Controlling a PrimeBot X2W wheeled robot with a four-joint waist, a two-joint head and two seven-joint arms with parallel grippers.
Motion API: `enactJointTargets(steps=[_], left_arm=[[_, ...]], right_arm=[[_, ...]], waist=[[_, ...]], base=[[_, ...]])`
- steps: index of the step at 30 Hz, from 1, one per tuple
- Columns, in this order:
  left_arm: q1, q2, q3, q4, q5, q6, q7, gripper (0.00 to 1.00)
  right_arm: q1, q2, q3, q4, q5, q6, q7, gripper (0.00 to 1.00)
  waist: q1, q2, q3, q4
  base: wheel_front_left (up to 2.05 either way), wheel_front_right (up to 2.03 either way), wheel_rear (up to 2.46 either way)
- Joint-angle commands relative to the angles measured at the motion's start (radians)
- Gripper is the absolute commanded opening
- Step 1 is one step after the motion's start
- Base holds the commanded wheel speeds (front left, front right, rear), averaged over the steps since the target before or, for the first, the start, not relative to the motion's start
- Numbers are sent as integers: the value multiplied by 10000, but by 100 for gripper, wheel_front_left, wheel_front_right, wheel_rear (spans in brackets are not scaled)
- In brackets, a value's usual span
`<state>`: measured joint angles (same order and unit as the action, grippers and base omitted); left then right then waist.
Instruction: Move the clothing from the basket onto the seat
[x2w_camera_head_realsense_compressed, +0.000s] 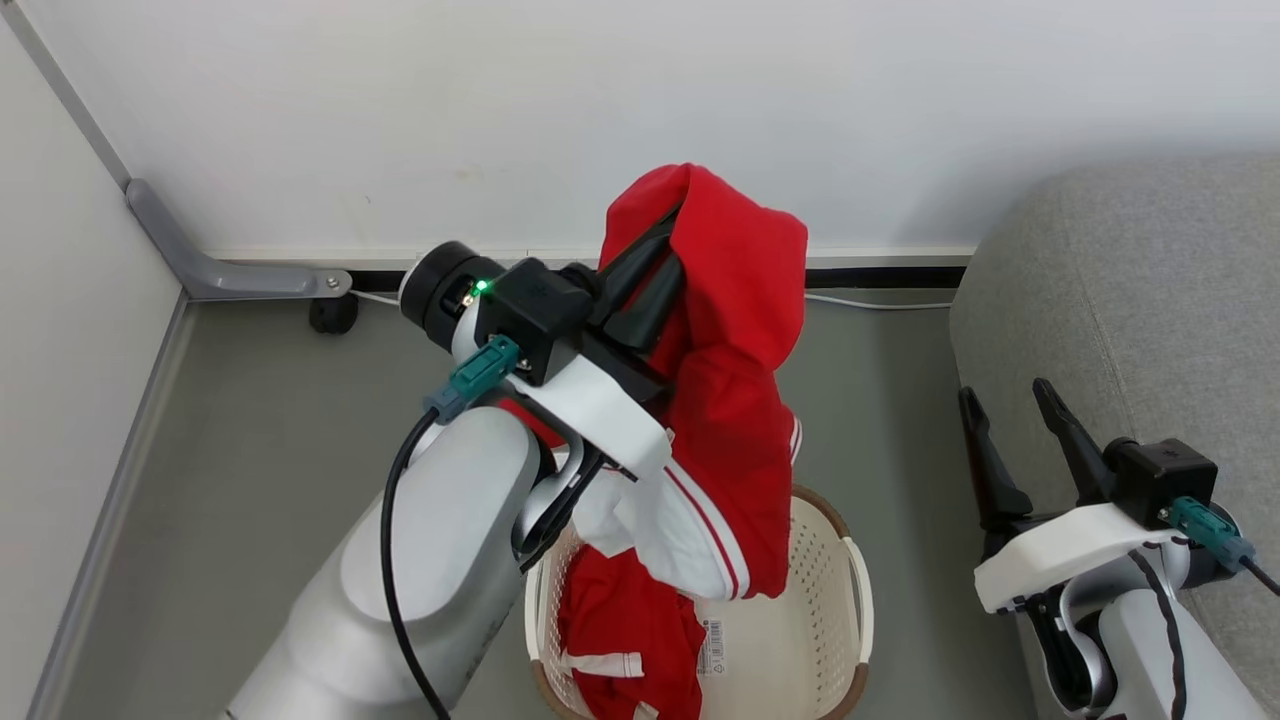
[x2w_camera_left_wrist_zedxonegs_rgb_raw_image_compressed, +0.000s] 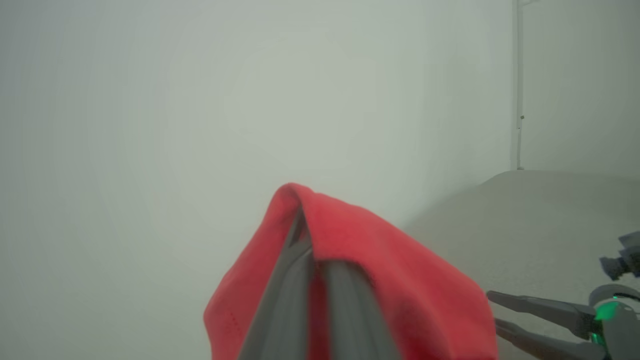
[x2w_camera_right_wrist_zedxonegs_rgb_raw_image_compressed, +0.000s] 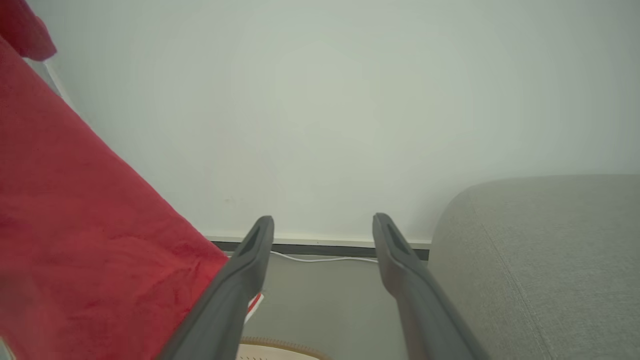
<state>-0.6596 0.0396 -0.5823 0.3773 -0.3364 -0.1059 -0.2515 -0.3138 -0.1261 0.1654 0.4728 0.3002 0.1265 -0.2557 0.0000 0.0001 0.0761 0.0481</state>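
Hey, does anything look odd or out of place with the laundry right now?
One oddity: the lifted red garment is draped like a hood over the left gripper, covering its fingertips, and its white hem hangs over the basket. Nothing lies spilled on the floor; another red garment lies inside the basket.

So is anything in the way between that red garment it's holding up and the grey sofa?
Nothing visible blocks it. The red garment, clamped in the left pincer, hangs above the basket; bare floor lies toward the sofa. The open right pincer sits by the sofa's near edge.
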Motion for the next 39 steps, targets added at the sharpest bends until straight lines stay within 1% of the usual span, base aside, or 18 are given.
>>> enactJointTargets(steps=[1, 10, 14, 18, 25, 26, 31, 35, 39], left_arm=[[-689, 111, 194, -327, -156, -77, -103, 0], [-1428, 108, -389, -383, -512, 206, -103, 0], [-1581, 108, -576, -328, -620, 285, -103, 0], [-1620, 107, -768, -339, -573, 386, -103, 0], [-1666, 107, -936, -292, -616, 426, -103, 0], [-1666, 107, -936, -292, -616, 426, -103, 0], [-1703, 107, -1061, -212, -632, 429, -103, 0], [-1694, 107, -1185, -206, -701, 456, -103, 0], [-1715, 107, -1289, -208, -781, 489, -103, 0]], right_arm=[[-23, 28, 196, -173, -4, 42, -61, 100], [11, 121, 215, -183, 18, 42, -61, 100], [-90, 128, 535, -388, 171, 42, -61, 100], [-212, 109, 1440, -1059, 527, 42, -61, 100], [-485, -355, 3407, -2624, 1317, 42, -61, 100], [-485, -355, 3407, -2624, 1317, 42, -61, 100], [-700, -679, 4489, -3475, 1671, 42, -61, 100], [-819, -796, 4870, -3871, 1580, 42, -61, 100], [-774, -772, 4749, -3556, 1192, 42, -61, 100]], waist=[[1, -1, 14, -30], [1, -1, 87, -130], [1, -1, 176, -167], [1, -1, 233, -200], [1, -1, 355, -237], [1, -1, 355, -237], [1, -1, 428, -208], [1, -1, 469, -163], [1, -1, 485, -125]], base=[[0, 0, 0], [0, 0, 0], [0, 0, 0], [0, 0, 0], [0, 0, 0], [0, 0, 0], [0, 0, 0], [0, 0, 0], [0, 0, 0]])
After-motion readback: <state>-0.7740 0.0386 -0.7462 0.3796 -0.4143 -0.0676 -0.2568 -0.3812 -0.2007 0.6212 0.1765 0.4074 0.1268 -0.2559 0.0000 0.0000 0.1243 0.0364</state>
